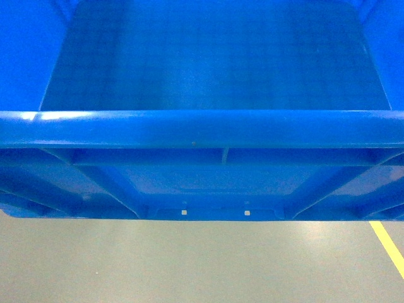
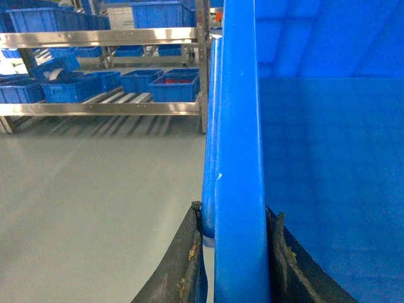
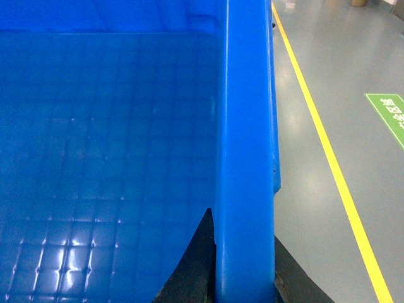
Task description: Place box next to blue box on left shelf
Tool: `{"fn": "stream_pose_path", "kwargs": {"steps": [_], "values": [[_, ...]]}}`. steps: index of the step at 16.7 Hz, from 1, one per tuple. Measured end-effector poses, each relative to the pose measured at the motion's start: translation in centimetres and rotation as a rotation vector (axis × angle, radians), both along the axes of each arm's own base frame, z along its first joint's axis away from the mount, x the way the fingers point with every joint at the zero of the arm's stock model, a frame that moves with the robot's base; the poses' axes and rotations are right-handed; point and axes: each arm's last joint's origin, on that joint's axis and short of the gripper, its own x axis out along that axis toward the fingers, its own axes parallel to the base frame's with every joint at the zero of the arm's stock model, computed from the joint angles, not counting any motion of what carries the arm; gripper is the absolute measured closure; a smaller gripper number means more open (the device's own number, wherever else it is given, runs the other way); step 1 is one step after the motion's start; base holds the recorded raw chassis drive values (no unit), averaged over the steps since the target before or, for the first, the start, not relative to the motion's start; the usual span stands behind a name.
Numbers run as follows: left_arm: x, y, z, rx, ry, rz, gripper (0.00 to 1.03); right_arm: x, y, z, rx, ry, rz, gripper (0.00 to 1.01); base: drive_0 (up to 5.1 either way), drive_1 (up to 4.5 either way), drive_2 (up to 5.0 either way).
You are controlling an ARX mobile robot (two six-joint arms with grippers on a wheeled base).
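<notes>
The box (image 1: 208,69), a large bright-blue crate with a thick rolled rim, fills the upper head view and hangs above the grey floor. My left gripper (image 2: 235,211) is shut on the box's left rim (image 2: 238,126), one finger on each side. My right gripper (image 3: 243,227) is shut on the right rim (image 3: 246,113) the same way. Neither gripper shows in the head view. The left shelf (image 2: 101,108), grey rails with white rollers (image 2: 120,98), stands far back in the left wrist view. Several blue boxes (image 2: 173,87) rest on it, with a bare roller stretch between them.
An upper shelf level (image 2: 95,38) carries more blue crates. A steel post (image 2: 203,63) ends the rack at its right. A yellow floor line (image 3: 328,151) runs along the box's right side, also seen as a yellow line (image 1: 388,246). A green floor marking (image 3: 388,113) lies beyond it.
</notes>
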Motion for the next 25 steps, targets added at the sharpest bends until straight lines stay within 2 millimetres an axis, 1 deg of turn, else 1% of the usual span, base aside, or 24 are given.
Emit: {"fn": "stream_pose_path", "kwargs": {"steps": [25], "values": [[0.01,0.00,-0.01,0.000,0.001,0.000,0.85,-0.01,0.00,0.01,-0.001,0.000,0.000,0.93,0.0,3.94,-4.0]]}}
